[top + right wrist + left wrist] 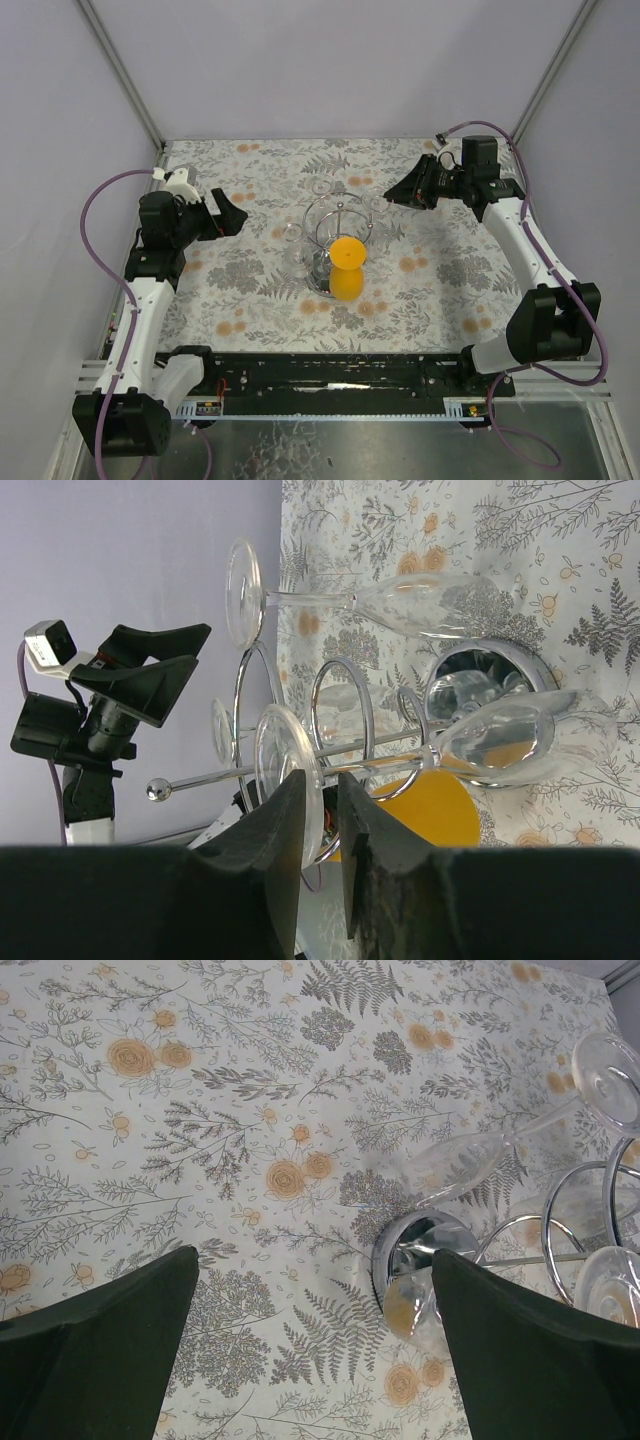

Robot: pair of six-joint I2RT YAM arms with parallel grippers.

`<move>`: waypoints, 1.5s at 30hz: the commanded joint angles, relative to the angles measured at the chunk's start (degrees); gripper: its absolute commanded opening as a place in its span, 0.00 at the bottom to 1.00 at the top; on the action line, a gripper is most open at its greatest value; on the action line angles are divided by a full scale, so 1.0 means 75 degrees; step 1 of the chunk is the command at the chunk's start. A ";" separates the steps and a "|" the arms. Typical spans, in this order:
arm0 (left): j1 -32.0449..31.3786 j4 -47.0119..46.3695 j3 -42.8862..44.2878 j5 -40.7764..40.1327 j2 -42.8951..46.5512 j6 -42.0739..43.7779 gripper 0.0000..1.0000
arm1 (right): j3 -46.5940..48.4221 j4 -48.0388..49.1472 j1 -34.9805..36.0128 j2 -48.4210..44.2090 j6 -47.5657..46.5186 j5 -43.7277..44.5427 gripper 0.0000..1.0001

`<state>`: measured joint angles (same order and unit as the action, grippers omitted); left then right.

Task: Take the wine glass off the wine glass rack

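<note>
Beside the wine glass rack (338, 243), right gripper (322, 810) nearly closed, empty.

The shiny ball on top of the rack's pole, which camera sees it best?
The right wrist view: the ball tip shows clearly against the plain wall. From the top view it's tiny. The left wrist view cuts it off.

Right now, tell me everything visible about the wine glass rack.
The wine glass rack is a chrome wire stand, upright near the table's centre between the two arms. It has a round mirror-like disc base, a thin central post with a ball tip, and curled wire loops on top. Several clear wine glasses hang upside down from the loops, along with an orange glass. Neither gripper touches it.
</note>
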<state>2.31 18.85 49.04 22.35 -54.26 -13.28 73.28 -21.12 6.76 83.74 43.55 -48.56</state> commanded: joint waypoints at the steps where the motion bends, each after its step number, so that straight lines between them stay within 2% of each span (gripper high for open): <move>1: 0.0041 -0.0250 0.0204 0.0173 0.0005 0.0095 1.00 | -0.0009 0.0069 0.0060 -0.0323 -0.0013 0.0038 0.28; 10: 0.0035 -0.0256 0.0224 0.0240 -0.0009 0.0083 1.00 | 0.0018 0.0033 0.0069 -0.0442 -0.0018 0.0146 0.29; 18: 0.0031 -0.0254 0.0247 0.0291 -0.0018 0.0059 1.00 | 0.0064 -0.0035 0.0059 -0.0502 -0.0064 0.0134 0.24; 22: 0.0031 -0.0252 0.0250 0.0321 -0.0029 0.0059 1.00 | 0.0028 -0.0066 0.0059 -0.0525 -0.0091 0.0112 0.19; 29: 0.0033 -0.0264 0.0237 0.0354 -0.0037 0.0036 1.00 | 0.0018 -0.0113 0.0058 -0.0537 -0.0111 0.0087 0.00; 45: 0.0031 -0.0258 0.0276 0.0423 -0.0099 0.0013 1.00 | 0.0039 -0.0189 -0.0106 -0.0910 -0.0132 0.0360 0.00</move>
<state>2.31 18.85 49.04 24.47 -54.81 -13.32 73.08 -23.09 6.63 80.34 43.07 -45.89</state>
